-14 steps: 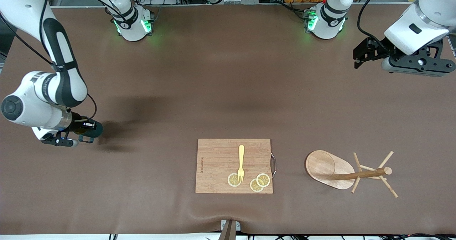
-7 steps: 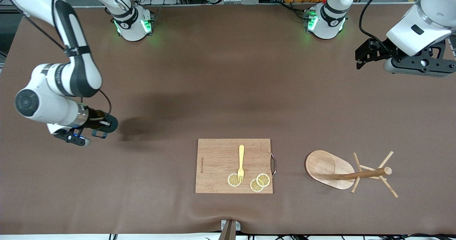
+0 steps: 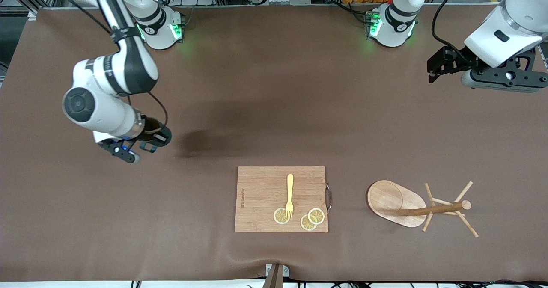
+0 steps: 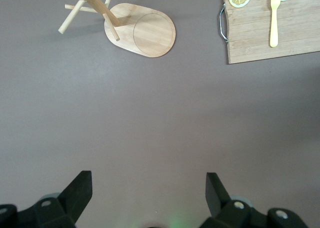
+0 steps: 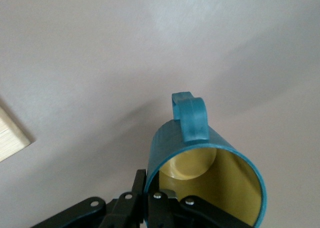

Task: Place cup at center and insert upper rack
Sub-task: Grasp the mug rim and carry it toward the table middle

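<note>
Front view: the right gripper [image 3: 147, 141] is up over bare table toward the right arm's end, clamped on the cup [image 3: 159, 136], which is mostly hidden under the wrist. The board [image 3: 281, 198], with a fork [image 3: 290, 195] and lemon slices [image 3: 299, 217] on it, lies near the middle, close to the camera. The rack [image 3: 417, 206] stands upright beside the board, toward the left arm's end. The left gripper [image 3: 433, 69] waits high over that end.

Left wrist view: the left gripper [image 4: 148, 193] has its jaws wide apart and empty. The rack [image 4: 127, 27] shows its oval base and pegs, with the board [image 4: 270, 30] beside it.

Right wrist view: the right gripper [image 5: 150, 200] pinches the cup [image 5: 210, 163] by its rim wall, handle away from the fingers, olive inside showing.

Risks, as I judge them: a grip on the rim alone could let the cup pivot or slip in transit. Set down too near the board, it may clip the edge. The standing rack's thin pegs could snag when the left gripper goes for it.
</note>
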Robot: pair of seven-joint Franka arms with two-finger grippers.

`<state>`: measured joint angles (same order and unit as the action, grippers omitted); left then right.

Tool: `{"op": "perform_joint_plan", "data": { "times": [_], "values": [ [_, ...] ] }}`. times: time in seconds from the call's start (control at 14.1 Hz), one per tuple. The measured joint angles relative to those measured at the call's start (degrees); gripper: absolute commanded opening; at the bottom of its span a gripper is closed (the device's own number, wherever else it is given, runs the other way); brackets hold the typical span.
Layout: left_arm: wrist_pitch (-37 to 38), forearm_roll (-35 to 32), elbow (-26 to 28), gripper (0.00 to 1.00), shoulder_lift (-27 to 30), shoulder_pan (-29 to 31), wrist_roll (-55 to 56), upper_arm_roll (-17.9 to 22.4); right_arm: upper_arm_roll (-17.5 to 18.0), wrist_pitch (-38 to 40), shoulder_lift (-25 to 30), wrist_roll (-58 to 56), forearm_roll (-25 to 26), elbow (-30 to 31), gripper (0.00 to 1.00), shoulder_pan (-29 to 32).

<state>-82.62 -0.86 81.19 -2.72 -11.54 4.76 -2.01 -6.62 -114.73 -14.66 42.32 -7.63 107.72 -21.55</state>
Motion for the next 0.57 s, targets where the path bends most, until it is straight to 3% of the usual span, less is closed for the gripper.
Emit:
{"op": "perform_joint_plan", "data": {
  "times": [0.57],
  "values": [
    [0.0,0.0,0.0,1.00,0.0,0.0,0.0,0.0,0.1,-5.1,-0.5,27.3,-1.0,0.3,0.00,-14.7]
  ]
}}
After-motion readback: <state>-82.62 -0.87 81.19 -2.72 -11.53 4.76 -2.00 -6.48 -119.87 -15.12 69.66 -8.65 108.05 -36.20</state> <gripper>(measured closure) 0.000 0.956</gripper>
